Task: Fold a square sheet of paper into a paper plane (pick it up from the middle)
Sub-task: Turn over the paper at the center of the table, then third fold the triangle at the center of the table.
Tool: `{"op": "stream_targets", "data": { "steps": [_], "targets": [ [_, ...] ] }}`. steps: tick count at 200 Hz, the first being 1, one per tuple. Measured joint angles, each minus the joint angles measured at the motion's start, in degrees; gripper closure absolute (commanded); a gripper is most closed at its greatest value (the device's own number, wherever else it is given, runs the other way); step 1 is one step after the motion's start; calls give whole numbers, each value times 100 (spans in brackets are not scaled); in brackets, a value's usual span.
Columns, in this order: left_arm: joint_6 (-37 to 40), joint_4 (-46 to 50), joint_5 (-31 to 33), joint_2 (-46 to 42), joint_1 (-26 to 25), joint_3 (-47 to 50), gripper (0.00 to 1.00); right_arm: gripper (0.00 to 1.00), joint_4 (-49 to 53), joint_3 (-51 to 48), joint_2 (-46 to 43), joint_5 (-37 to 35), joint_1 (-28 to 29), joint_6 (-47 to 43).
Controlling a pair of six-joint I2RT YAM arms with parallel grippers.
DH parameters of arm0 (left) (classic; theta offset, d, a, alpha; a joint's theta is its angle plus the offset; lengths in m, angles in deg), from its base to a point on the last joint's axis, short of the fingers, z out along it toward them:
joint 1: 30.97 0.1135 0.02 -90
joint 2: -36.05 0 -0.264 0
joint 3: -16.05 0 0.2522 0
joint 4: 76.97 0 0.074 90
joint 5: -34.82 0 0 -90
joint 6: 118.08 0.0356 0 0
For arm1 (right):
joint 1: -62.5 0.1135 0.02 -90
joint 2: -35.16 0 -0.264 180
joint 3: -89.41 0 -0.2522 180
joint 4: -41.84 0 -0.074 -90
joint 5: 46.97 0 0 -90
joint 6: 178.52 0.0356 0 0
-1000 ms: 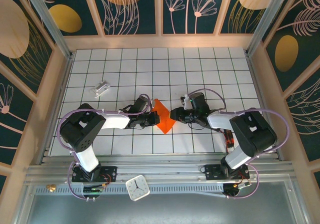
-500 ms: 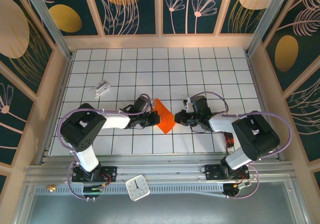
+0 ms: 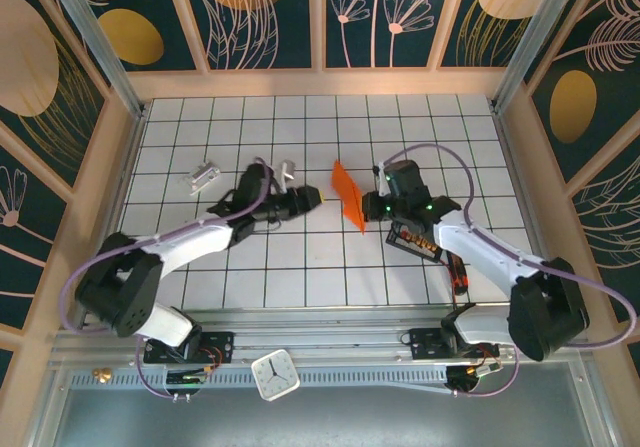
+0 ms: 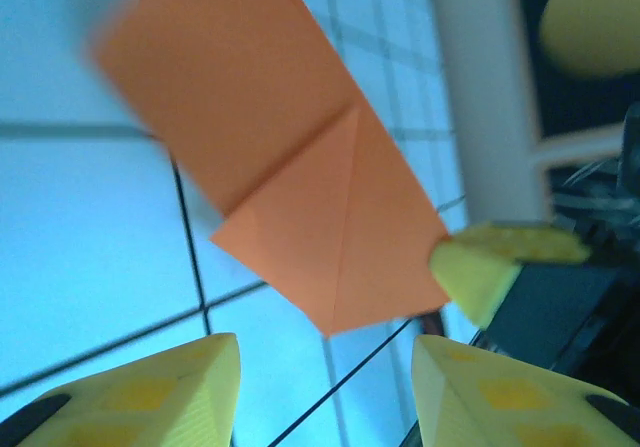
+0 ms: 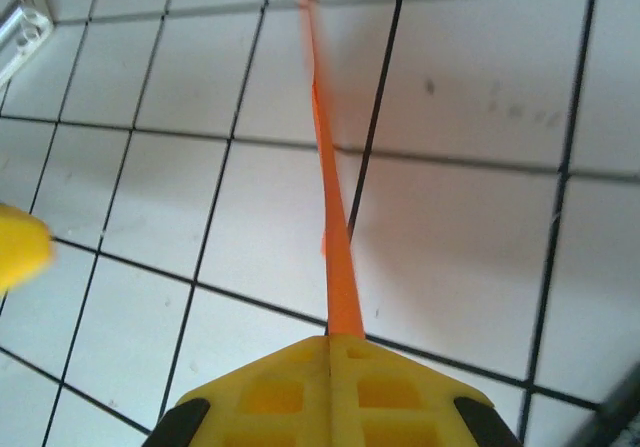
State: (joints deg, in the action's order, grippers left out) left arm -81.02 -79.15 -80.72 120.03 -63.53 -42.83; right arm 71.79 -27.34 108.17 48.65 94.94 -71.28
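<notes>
The paper plane (image 3: 348, 193) is a bright orange folded sheet, held upright on edge above the tiled table (image 3: 330, 127), just right of centre. My right gripper (image 3: 368, 207) is shut on its near end. In the right wrist view the paper plane (image 5: 335, 237) runs edge-on away from my right gripper (image 5: 330, 342), whose jaws are pressed together. My left gripper (image 3: 312, 198) stands open about a tile to the left of the paper, touching nothing. From the left wrist the paper plane (image 4: 300, 177) shows a centre crease and a pointed end, beyond my left gripper (image 4: 325, 387).
A small silvery-white block (image 3: 203, 175) lies at the left of the table. A black tray (image 3: 420, 239) with red-orange bits sits under the right arm. A clock (image 3: 275, 375) rests on the front rail. Wooden walls (image 3: 520, 167) close in the table.
The right gripper has shut on the paper and lifted it off the table, up and toward the back. The left gripper has let go, opened and risen.
</notes>
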Motion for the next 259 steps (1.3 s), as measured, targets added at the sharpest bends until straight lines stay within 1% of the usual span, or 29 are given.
{"op": "stream_targets", "data": {
  "steps": [24,52,92,106,119,146,184,228,259],
  "targets": [
    [-24,63,116,-470,529,-7,50,100,625,525,-28,-721,568,-387],
    [33,442,308,-507,706,-11,50,100,966,597,334,-1200,1355,-450],
    [33,752,341,-321,706,-11,51,100,898,568,1233,-1305,2299,-184],
    [33,767,286,-262,706,-11,50,100,737,472,1427,-1233,2533,-66],
    [31,767,192,-205,708,-11,53,100,573,354,1543,-1121,2693,31],
    [15,754,-42,50,706,-11,61,100,188,136,1641,-892,2793,223],
    [35,758,-376,782,544,-133,74,100,-278,-52,1692,-743,2791,404],
    [264,765,-710,1692,114,-791,84,100,-531,-168,1705,-702,2778,485],
    [562,1045,-699,2201,-26,-1187,92,99,-691,-256,1705,-505,2664,568]
  ]
}}
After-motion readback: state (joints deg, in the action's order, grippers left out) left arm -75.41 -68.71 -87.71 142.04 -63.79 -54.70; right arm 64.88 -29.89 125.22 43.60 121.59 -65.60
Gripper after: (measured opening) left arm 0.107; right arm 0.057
